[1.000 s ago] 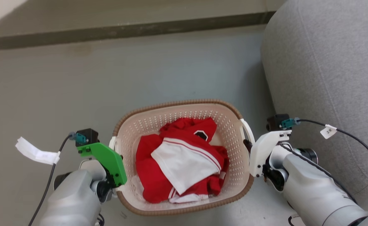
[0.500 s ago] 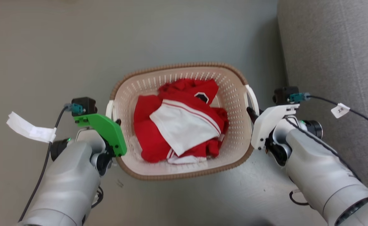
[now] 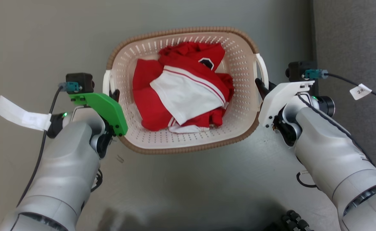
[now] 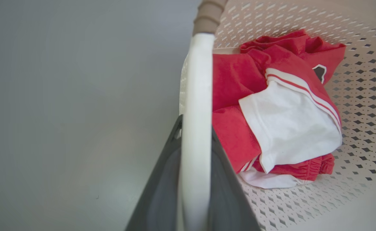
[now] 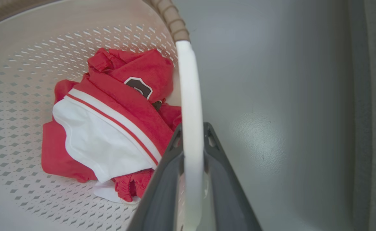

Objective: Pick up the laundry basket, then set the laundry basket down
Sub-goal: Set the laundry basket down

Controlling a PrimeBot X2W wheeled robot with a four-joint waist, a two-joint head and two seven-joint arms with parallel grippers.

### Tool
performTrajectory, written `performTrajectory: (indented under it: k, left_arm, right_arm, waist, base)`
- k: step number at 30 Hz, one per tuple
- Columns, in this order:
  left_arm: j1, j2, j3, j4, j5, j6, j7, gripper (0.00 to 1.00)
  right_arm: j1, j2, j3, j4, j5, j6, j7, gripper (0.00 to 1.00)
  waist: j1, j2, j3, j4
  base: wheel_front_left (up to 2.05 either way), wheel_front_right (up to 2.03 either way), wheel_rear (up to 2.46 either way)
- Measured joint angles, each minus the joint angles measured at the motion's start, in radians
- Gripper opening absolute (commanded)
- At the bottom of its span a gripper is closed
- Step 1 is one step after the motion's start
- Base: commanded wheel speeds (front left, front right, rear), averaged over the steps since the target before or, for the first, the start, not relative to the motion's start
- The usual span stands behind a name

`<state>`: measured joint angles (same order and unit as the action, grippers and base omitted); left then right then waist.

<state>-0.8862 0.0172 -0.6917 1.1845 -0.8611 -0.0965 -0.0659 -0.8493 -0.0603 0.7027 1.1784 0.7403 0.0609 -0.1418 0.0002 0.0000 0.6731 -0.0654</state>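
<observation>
Gripping laundry basket [image 3: 181, 149] by both white handles: left gripper [image 3: 114, 95] clamped on left handle [image 3: 105, 81] at 9 o'clock, right gripper [image 3: 261, 86] clamped on right handle [image 3: 264, 69] at 3 o'clock. Basket at 12 o'clock between arms, over grey floor [image 3: 46, 38], red-and-white clothes [image 3: 181, 86] inside; grey sofa [image 3: 351, 38] at 2 o'clock.

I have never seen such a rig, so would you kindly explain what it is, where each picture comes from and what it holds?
This is a wheeled robot with two arms. One picture comes from a camera on its head, looking down at its left arm, its right arm and a grey floor. The other two come from cameras on each wrist, looking along the jaws. Between the arms is the laundry basket, containing red and white clothes. The left jaws are shut on its left handle, the right jaws on its right handle.
</observation>
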Motion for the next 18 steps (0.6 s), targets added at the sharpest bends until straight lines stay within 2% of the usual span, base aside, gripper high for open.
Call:
performTrajectory:
  k: [10, 18]
  left_arm:
    - [-0.037, 0.0, -0.008, 0.007, 0.012, 0.0, -0.029, 0.0]
    - [-0.037, -0.004, -0.02, 0.025, 0.012, -0.008, -0.031, 0.0]
  right_arm:
    - [-0.023, 0.0, -0.014, 0.019, 0.009, 0.019, -0.016, 0.0]
    - [-0.023, 0.004, -0.017, 0.037, 0.02, 0.026, 0.003, 0.0]
  waist:
    - [0.0, 0.0, 0.097, 0.008]
    - [-0.0001, 0.0, 0.132, 0.013]
  base:
    - [0.0, 0.0, 0.0]
    - [0.0, 0.0, 0.0]
